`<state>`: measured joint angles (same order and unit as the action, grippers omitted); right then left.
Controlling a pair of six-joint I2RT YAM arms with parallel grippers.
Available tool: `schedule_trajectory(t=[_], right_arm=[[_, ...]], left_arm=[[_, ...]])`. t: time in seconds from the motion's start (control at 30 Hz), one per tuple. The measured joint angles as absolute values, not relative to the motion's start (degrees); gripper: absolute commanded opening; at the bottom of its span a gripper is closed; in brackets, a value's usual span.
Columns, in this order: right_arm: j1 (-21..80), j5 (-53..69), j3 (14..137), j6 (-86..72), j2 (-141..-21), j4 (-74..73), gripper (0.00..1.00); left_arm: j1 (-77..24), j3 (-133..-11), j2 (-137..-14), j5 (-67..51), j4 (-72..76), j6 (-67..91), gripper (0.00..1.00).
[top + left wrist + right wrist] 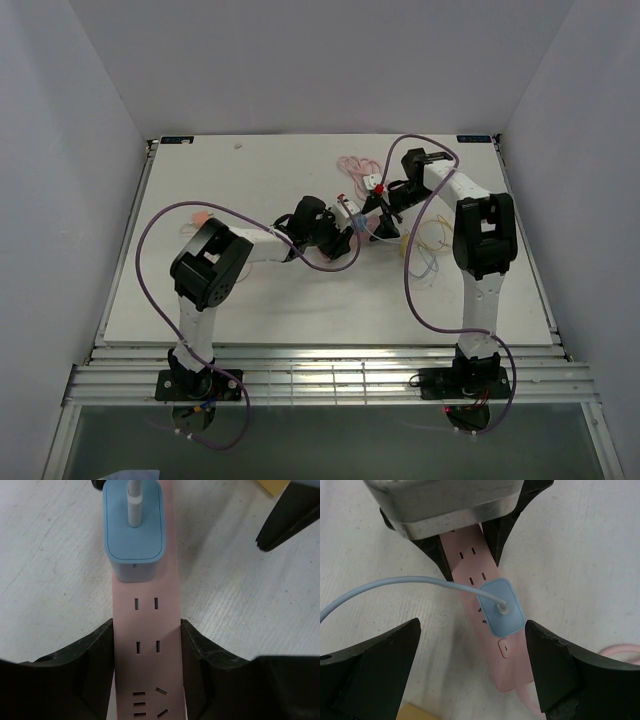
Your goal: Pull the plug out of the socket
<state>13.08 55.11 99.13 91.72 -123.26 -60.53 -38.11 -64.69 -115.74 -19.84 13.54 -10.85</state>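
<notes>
The pink power strip (146, 630) lies flat on the white table, with a light blue plug (134, 530) seated in an outlet near its far end and a pale cable rising from it. My left gripper (146, 630) is shut on the strip, one finger (95, 650) pressed to each long side. In the right wrist view the plug (501, 607) sits on the strip (492, 645) between my open right gripper's (472, 624) fingers (545, 655), which hover around it without touching. From above, the strip (352, 214) lies between the left gripper (335, 232) and the right gripper (385, 205).
The strip's thin pink cord (352, 168) lies coiled at the back of the table. Loose yellow and pale blue cables (425, 250) lie by the right arm. A yellow object (410, 712) lies close to the right gripper. Purple arm cables loop above both arms.
</notes>
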Motion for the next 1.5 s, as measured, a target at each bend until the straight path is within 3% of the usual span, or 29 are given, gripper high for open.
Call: schedule_trajectory(t=[0.27,0.43,0.6,0.83,0.87,0.97,1.5], right_arm=[[15.2,54.5,101.1,92.0,-127.2,-59.6,0.90],[16.5,53.9,102.7,91.9,-128.6,-59.5,0.98],[17.7,51.6,103.4,91.5,-128.7,-59.0,0.62],[18.1,49.6,103.4,90.3,-128.8,-56.9,0.35],[18.1,49.6,103.4,90.5,-128.8,-56.6,0.24],[18.2,49.5,103.3,90.8,-128.8,-56.6,0.08],[16.5,51.5,102.2,91.0,-128.0,-57.8,0.08]], left_arm=[[-38.1,-64.5,-116.6,-21.0,16.2,-11.4,0.00],[-38.2,-63.8,-116.7,-21.2,18.0,-11.6,0.00],[-38.2,-62.7,-116.7,-21.3,20.2,-11.8,0.00],[-38.3,-61.8,-116.7,-21.4,22.3,-11.9,0.00],[-38.3,-61.7,-116.8,-21.4,22.5,-12.0,0.00],[-38.3,-61.6,-116.9,-21.8,23.0,-12.1,0.00],[-38.5,-60.8,-118.5,-23.5,27.4,-12.0,0.00]])
